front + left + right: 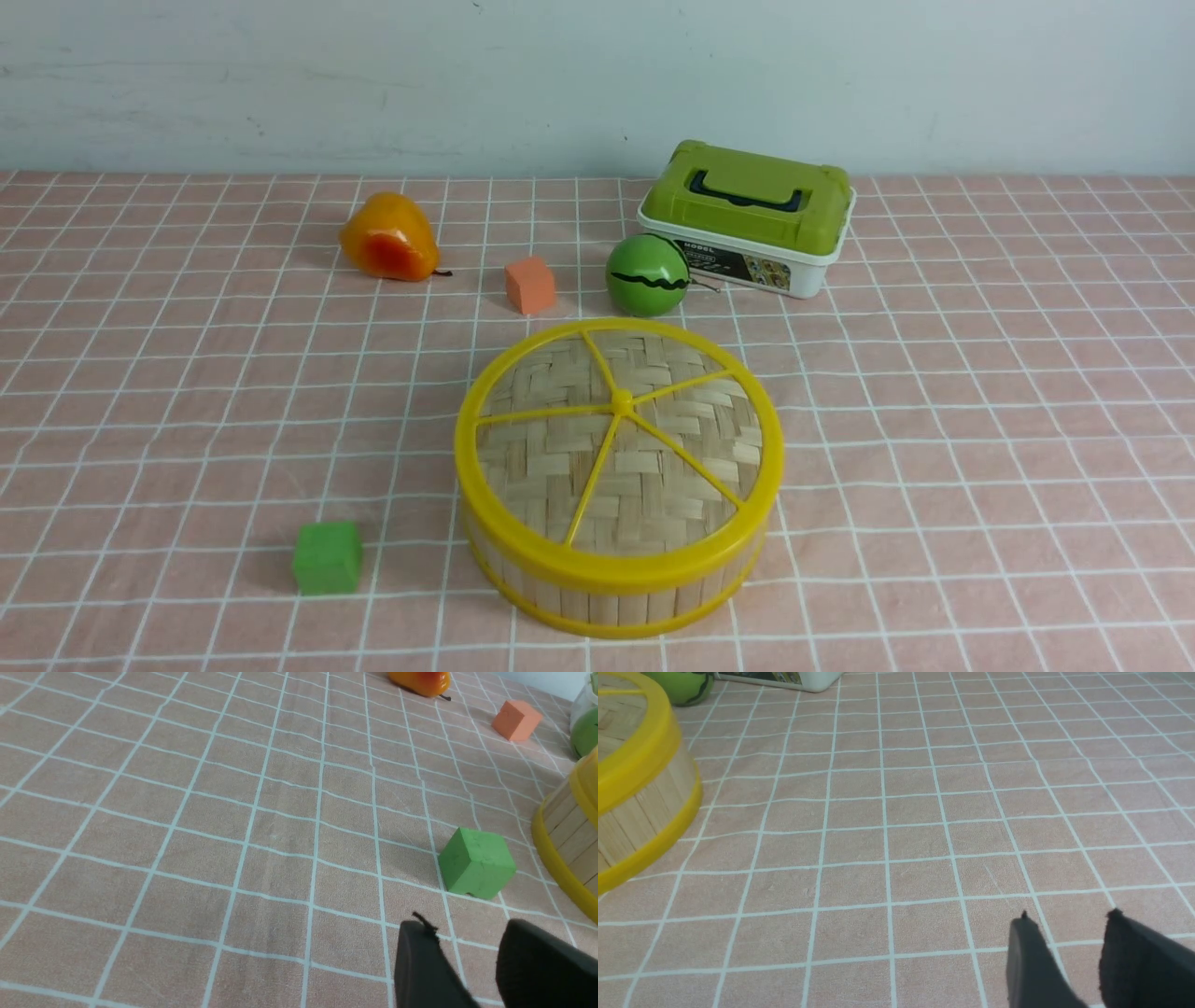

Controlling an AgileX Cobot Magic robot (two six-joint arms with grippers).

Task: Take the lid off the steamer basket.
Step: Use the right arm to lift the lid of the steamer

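The steamer basket (607, 602) stands on the surface (980, 420), which is covered by a pink cloth with a white grid; the lid (619, 439) lies flat on top of the basket, its yellow rim seated all round the basket's upper edge, its five yellow spokes meeting at the small central knob; the lid is not yet off. To the basket's left and slightly nearer the robot sits a green cube (327, 557), apart from the basket's wall. Behind the basket, close to its far rim, is a green ball (646, 274) with a dark wavy line. Left of that ball, also behind the basket, is an orange cube (530, 285). Farther behind the basket and to its left lies a yellow-orange pear (387, 238). Behind the basket and to its right stands a white box (747, 219) with a green top and dark handle, just beside the ball.

The left tool (467, 924) is on the basket's left, near the green cube, its two dark fingers spread with only cloth between them; it touches neither basket nor lid. The right tool (1068, 914) is on the basket's right, well apart from it, its fingers likewise spread and pinching nothing.
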